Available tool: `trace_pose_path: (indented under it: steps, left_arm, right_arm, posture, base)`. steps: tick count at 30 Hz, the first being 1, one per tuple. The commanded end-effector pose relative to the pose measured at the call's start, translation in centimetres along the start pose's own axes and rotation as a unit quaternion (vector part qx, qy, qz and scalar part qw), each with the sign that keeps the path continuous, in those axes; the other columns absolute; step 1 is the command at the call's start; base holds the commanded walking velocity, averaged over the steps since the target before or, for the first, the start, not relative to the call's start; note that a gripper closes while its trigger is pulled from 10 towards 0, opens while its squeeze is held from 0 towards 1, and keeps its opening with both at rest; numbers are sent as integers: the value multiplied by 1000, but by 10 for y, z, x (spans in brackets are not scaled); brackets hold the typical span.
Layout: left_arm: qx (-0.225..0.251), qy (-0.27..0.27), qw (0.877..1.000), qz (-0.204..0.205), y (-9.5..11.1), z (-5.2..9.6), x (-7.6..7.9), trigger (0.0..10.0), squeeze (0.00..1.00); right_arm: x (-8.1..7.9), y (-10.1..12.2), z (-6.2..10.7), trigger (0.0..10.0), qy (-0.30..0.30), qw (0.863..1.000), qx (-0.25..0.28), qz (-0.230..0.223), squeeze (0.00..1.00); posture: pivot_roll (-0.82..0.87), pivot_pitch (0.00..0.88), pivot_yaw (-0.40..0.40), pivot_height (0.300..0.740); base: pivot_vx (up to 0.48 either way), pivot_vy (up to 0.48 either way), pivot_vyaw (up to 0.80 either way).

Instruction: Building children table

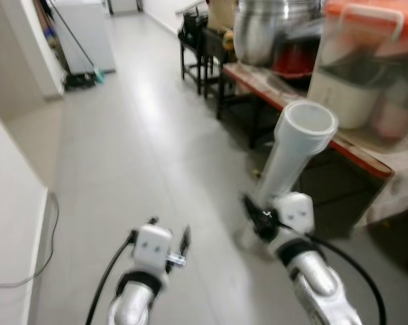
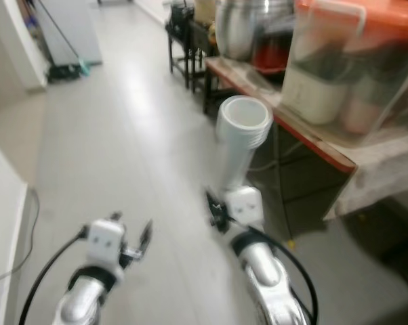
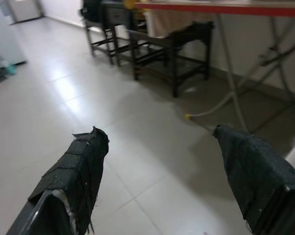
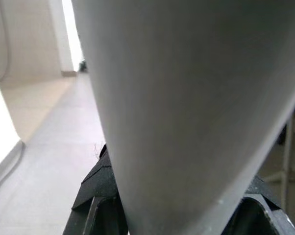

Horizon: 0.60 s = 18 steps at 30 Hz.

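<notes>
White plastic tube-shaped table leg (image 1: 295, 152), hollow and open at its top, stands tilted in the right gripper (image 1: 258, 218), whose black fingers (image 4: 99, 186) pinch its lower end above the grey tiled floor (image 1: 156, 149). The left gripper (image 3: 162, 171) hangs spread and empty over the tiles. Just beside the leg runs a red-edged table (image 1: 339, 145) crowded with a steel pot (image 1: 258, 30) and containers; a swing of the arm could likely knock the leg against it.
</notes>
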State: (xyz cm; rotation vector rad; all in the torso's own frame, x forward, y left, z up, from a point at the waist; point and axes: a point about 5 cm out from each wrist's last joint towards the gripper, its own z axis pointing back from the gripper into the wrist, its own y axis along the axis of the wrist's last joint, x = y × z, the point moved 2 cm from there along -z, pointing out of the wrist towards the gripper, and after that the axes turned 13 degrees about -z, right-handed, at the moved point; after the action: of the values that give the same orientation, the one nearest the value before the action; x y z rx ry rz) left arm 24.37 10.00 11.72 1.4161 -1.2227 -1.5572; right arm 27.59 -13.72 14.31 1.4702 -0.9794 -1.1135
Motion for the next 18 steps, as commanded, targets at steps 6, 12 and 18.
trace_pose_path:
  steps: [6, 12, 18]
  left_arm:
    - [-18, 8, 1000, -1, -2, 1, -4, 10000, 0]
    - [-19, 6, 1000, 1, -1, -1, -1, 10000, 0]
    - [-28, -12, 1000, -2, -3, -3, 8, 10000, 0]
  right_arm:
    - [-12, 6, -7, 10000, 20, 1000, 6, -1, 0]
    - [-15, 5, -10, 10000, 24, 1000, 2, -3, 0]
    - [-20, -6, -12, 10000, 30, 999, -27, -2, 0]
  posture:
    - [199, 0, -52, 740]
    - [209, 0, -68, 740]
    - [206, 0, -68, 740]
  base:
    - [0, 0, 0]
    - [0, 0, 0]
    - [0, 0, 0]
